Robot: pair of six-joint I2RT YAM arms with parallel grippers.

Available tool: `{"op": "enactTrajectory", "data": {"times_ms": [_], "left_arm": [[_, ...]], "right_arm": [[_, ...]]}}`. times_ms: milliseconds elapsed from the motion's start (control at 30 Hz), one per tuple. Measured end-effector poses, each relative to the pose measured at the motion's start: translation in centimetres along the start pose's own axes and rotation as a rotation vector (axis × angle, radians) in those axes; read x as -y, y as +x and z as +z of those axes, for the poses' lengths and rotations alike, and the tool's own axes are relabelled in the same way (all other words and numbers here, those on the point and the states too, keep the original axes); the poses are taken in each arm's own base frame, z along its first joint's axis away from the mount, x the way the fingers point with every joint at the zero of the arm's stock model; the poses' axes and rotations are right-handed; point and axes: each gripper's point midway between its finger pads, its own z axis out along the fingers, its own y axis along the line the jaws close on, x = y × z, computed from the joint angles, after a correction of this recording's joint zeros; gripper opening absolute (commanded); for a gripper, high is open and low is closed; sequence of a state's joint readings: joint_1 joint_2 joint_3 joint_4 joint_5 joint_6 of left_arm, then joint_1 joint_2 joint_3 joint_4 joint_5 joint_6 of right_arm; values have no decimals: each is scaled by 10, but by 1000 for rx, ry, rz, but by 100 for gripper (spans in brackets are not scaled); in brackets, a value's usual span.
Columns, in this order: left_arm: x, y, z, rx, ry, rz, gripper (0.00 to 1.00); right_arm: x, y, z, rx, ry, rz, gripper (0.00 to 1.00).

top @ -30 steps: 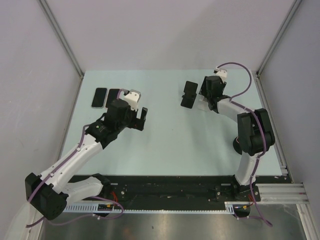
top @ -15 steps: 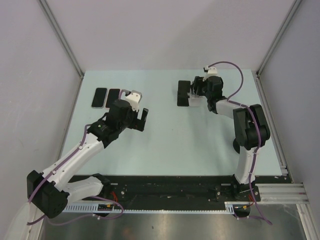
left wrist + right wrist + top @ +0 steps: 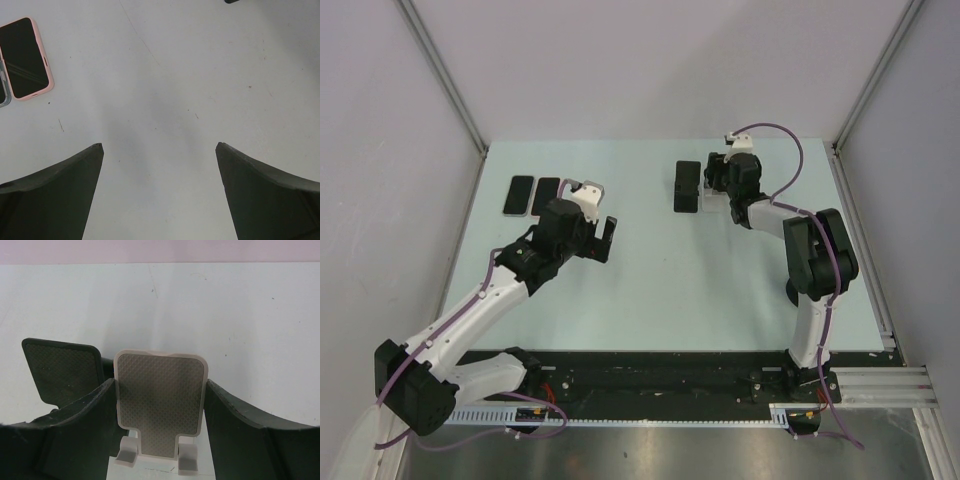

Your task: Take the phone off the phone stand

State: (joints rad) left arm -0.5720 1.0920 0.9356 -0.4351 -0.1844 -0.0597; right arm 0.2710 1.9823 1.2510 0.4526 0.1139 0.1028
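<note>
Two phones: lie flat, side by side, at the far left of the table, well apart from both stands.
Pink phone: screen up and dark, in a pink case, at the right end of the row and nearest the left gripper; off the stand.
Grey phone: only its edge shows, just beside the pink phone.
Stand: white, its grey dotted pad showing in full, two small hooks at its foot.
Right gripper: jaws part-way apart, one finger flush against each side edge of the stand's plate, clamped on it.
Left gripper: hangs over bare table near the pink phone, jaws spread wide, holding nothing.
Black stand: just left of the stand; from the right wrist its dotted plate tilts back, partly behind a finger.
Change, right side: over the last second the right gripper and the stand have moved left and a little toward the far edge.
Change, black stand: slanted a second ago, now square to the table and slightly further left.
Change, left side: the arm has barely shifted; its jaws are as wide as before.
</note>
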Motion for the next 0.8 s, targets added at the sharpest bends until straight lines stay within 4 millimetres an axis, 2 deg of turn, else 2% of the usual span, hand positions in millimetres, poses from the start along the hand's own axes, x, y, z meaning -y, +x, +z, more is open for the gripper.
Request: {"op": "enactTrajectory", "data": {"times_ms": [400, 600, 700, 733, 800], "left_arm": [[0, 1, 0, -2, 1, 0, 100], [0, 1, 0, -2, 1, 0, 100], [0, 1, 0, -2, 2, 0, 100], [0, 1, 0, -2, 2, 0, 100], [0, 1, 0, -2, 2, 0, 100]], "right_arm": [[0, 2, -1, -2, 38, 22, 32], [0, 2, -1, -1, 59, 45, 37], [1, 3, -1, -3, 70, 54, 51], [1, 3, -1, -4, 71, 56, 59], [1, 3, -1, -5, 70, 56, 66]]}}
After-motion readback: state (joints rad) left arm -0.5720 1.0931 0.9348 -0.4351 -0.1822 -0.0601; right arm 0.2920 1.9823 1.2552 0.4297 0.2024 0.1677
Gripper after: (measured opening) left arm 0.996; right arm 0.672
